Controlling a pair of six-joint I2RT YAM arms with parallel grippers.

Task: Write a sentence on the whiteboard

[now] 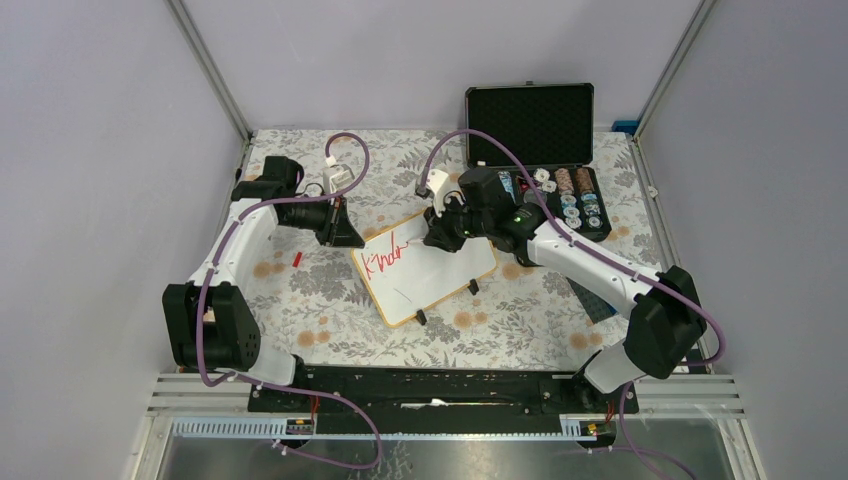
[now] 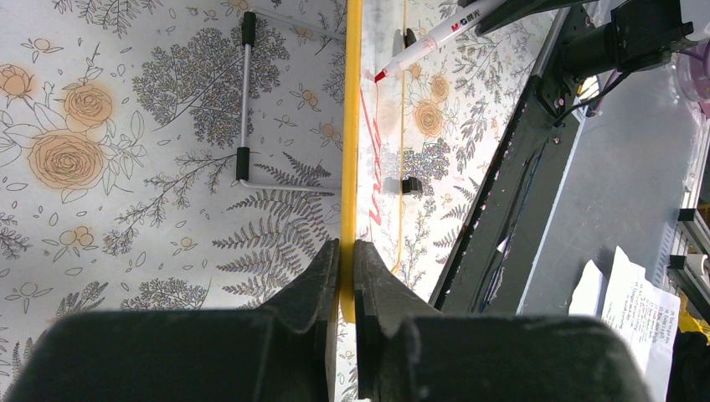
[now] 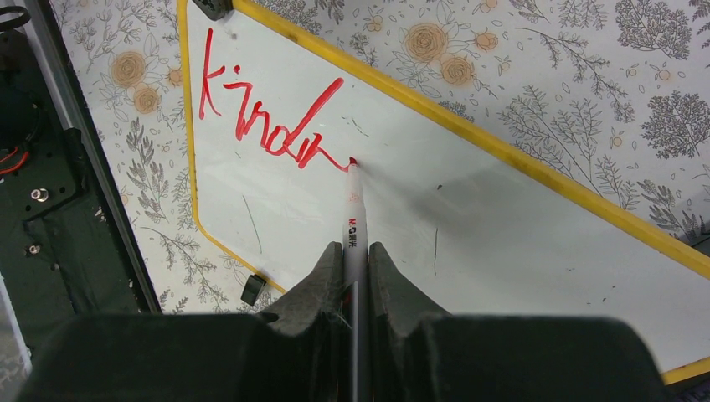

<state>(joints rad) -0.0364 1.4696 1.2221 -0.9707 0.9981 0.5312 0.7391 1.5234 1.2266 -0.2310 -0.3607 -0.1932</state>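
Observation:
The whiteboard point(image 1: 440, 280) lies tilted mid-table, with a yellow rim point(image 3: 502, 149) and black feet. Red lettering point(image 3: 268, 117) reading about "Kindn" runs along its upper left; it also shows in the top view point(image 1: 385, 257). My right gripper point(image 3: 355, 251) is shut on a white red-tipped marker point(image 3: 352, 209) whose tip touches the board at the end of the last letter. My left gripper point(image 2: 346, 251) is shut on the whiteboard's rim point(image 2: 350, 151), seen edge-on, at the board's left corner point(image 1: 352, 243). The marker point(image 2: 435, 38) shows in the left wrist view too.
An open black case point(image 1: 540, 150) with poker chips stands at the back right. A small red piece point(image 1: 297, 258) lies left of the board. A metal stand with black ends point(image 2: 244, 100) lies on the floral tablecloth. The black frame rail point(image 2: 511, 193) runs along the near edge.

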